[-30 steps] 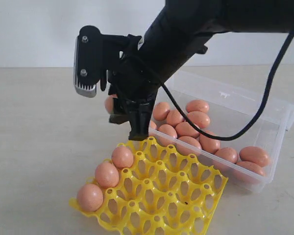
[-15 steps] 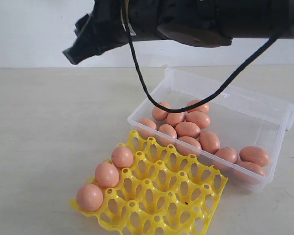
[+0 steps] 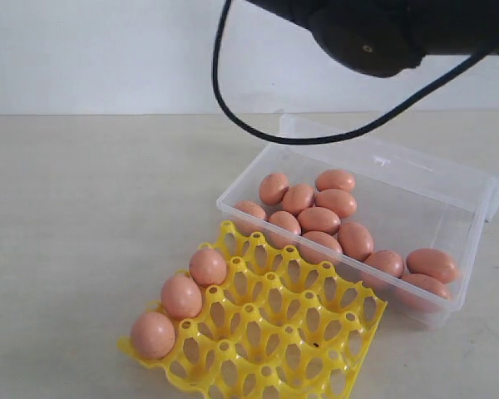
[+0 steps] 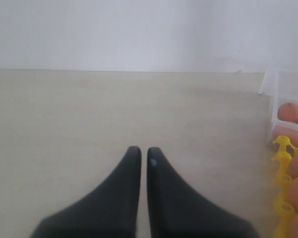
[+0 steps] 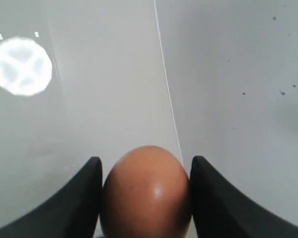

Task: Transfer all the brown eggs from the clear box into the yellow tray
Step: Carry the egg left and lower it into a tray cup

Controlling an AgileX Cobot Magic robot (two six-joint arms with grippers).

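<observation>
Cable (image 3: 217, 91) over clear box (image 3: 416, 199), egg (image 5: 146, 198) in right tool (image 5: 145, 161)

Probably a lab: bare beige tabletop (image 3: 83, 208) against blank white wall (image 3: 83, 50).

The right arm (image 3: 374, 33) stretches across the top of the exterior view, a black cable (image 3: 233, 108) looping beneath it. The right gripper (image 5: 145, 161) clamps a brown egg (image 5: 146, 196) between both fingers. The left gripper (image 4: 140, 151) points forward, its fingers drawn nearly together.
</observation>
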